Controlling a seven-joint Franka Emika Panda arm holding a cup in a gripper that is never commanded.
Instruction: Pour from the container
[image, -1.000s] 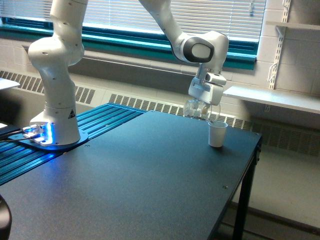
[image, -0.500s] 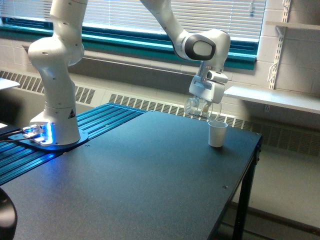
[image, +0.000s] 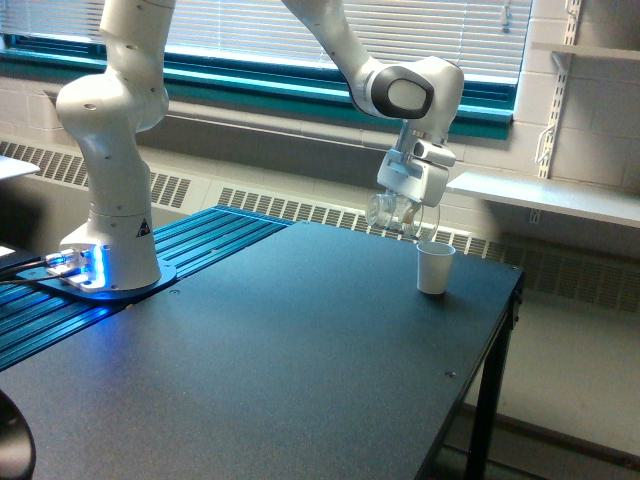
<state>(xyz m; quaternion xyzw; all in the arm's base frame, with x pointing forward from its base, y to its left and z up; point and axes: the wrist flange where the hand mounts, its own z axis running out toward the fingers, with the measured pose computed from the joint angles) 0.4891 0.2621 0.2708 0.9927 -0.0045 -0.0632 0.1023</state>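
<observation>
**Robot arm holds a clear cup above and beside a white paper cup**

A white robot arm reaches over a dark table (image: 300, 350) in front of a window with blinds. Its claw (image: 400, 212) is clenched around the container (image: 388, 212), a small transparent plastic vessel that hangs just under the claw's white body. The container appears tipped on its side, though its clear walls blur against the background, so the exact angle is hard to read. Some brownish contents can be made out inside it.

Below the claw, and slightly toward the exterior view's right, a white paper cup (image: 434, 268) stands upright on the table near the far edge. The container is close to this cup's rim but not touching it, raised a little above it.

No stream of material is visible between the two. Judging from the tilt and the contents still in the container, the pour seems to be not flowing now; what remains is likely tipping the container further to pour.
</observation>
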